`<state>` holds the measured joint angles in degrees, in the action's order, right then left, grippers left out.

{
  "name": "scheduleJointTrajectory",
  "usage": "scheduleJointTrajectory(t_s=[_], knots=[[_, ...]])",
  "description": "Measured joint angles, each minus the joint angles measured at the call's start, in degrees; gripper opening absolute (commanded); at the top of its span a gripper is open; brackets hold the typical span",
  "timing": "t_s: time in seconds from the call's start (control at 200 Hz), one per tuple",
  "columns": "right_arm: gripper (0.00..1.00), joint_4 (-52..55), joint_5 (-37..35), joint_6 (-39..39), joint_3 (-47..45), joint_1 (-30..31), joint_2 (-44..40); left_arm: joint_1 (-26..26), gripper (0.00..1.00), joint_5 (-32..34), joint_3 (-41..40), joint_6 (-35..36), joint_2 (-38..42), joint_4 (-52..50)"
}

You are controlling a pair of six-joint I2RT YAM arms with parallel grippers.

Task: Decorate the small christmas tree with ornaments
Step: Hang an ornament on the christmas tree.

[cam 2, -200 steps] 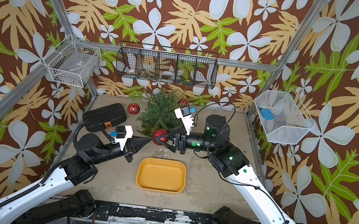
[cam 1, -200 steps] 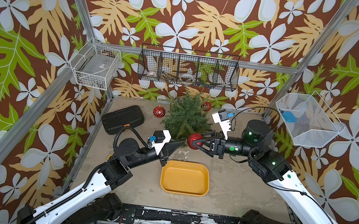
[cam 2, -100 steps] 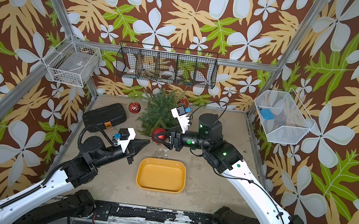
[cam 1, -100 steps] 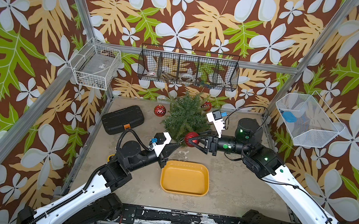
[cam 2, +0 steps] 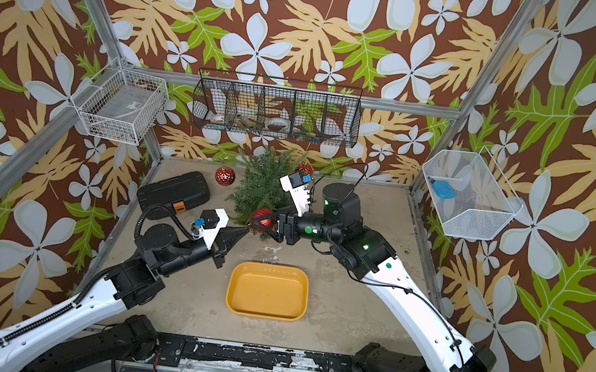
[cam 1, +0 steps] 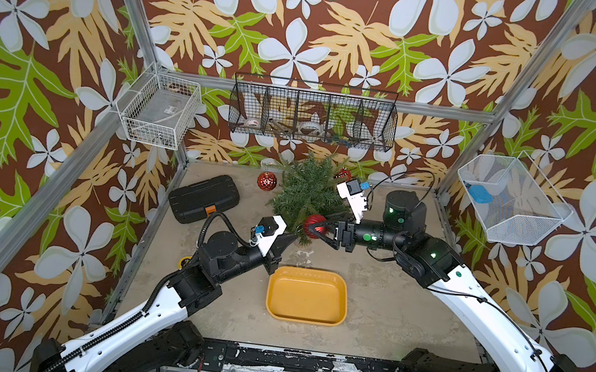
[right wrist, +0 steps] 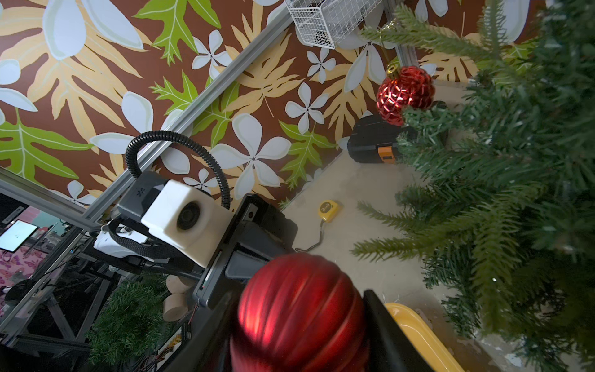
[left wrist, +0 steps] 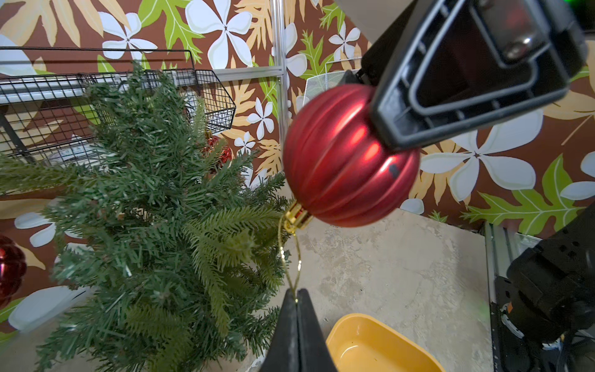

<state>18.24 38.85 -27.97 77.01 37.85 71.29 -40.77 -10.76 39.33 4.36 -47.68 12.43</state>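
The small christmas tree (cam 1: 307, 192) (cam 2: 262, 182) stands at the back of the table. My right gripper (cam 1: 313, 227) (right wrist: 299, 322) is shut on a ribbed red ornament (cam 2: 263, 219) (left wrist: 344, 157) at the tree's front edge. Its gold loop (left wrist: 289, 257) runs from the gold cap down into my left gripper (left wrist: 296, 294) (cam 1: 292, 237), which is shut on the loop. A faceted red ornament (cam 1: 267, 181) (right wrist: 405, 93) hangs from a branch on the tree's left side. Another red ornament (cam 1: 343, 173) (left wrist: 219, 151) shows half hidden behind the tree.
A yellow tray (cam 1: 306, 296) lies in front of the tree, between the arms. A black case (cam 1: 204, 198) sits at the back left, with a yellow tape measure (right wrist: 328, 209) near it. Wire baskets (cam 1: 313, 113) hang on the back and side walls.
My right arm has carried the ribbed ornament slightly left and back, closer to the tree. The left gripper has stayed pinched on the loop and followed.
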Motion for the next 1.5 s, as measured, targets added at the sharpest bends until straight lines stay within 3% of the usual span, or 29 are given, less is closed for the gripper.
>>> scheduleJointTrajectory(t_s=[1.496], knots=[[0.41, 3.58, -7.50, 4.48, 3.91, -0.04, 5.42, 5.18, 0.00, -2.03, 2.23, -3.04, -8.04, 1.53]])
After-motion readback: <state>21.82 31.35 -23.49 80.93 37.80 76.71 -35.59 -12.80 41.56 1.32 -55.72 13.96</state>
